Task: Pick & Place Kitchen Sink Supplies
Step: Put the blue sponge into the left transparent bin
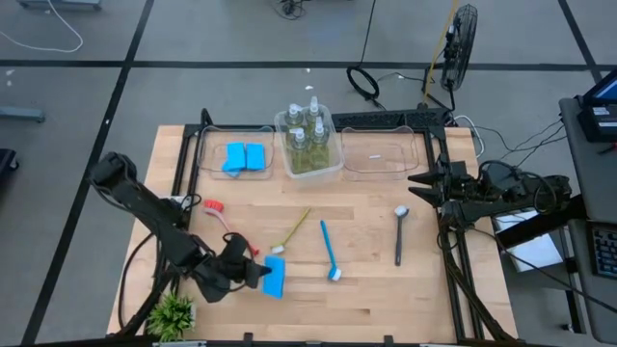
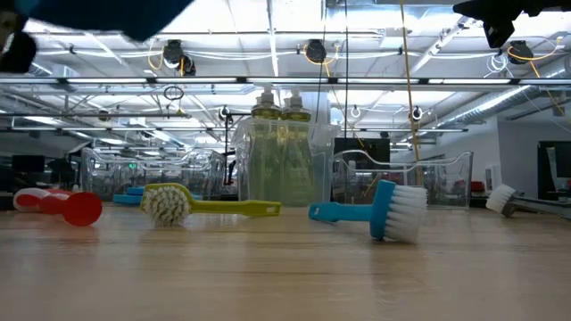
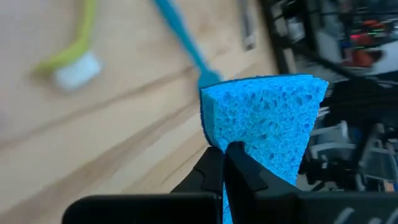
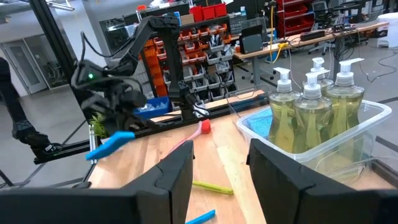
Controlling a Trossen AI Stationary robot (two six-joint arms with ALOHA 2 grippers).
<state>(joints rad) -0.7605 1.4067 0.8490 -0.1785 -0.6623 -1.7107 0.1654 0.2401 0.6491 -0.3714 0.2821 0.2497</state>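
Observation:
My left gripper (image 1: 258,273) hangs over the table's near left part, shut on a blue sponge (image 1: 275,279). The right wrist view shows that sponge (image 4: 111,146) in the air. Two more blue sponges (image 1: 243,157) lie in the far left clear bin (image 1: 207,145). Several pump bottles (image 1: 309,135) stand in the middle bin. Red (image 1: 218,211), yellow-green (image 1: 293,231), blue (image 1: 330,253) and dark grey (image 1: 399,234) brushes lie on the wood. My right gripper (image 1: 416,183) waits open at the table's right edge, holding nothing. My left gripper pinches the sponge's far end (image 3: 239,138) between its two fingers (image 3: 249,171). The fingers come from the table's left, slanting down. The rest of the sponge sticks out past the fingertips toward the table's near edge, lifted clear of the table.
An empty clear bin (image 1: 376,154) stands at the far right of the row. A small green potted plant (image 1: 174,314) sits at the near left corner, close to my left arm. Bare wood lies between the brushes and the near edge.

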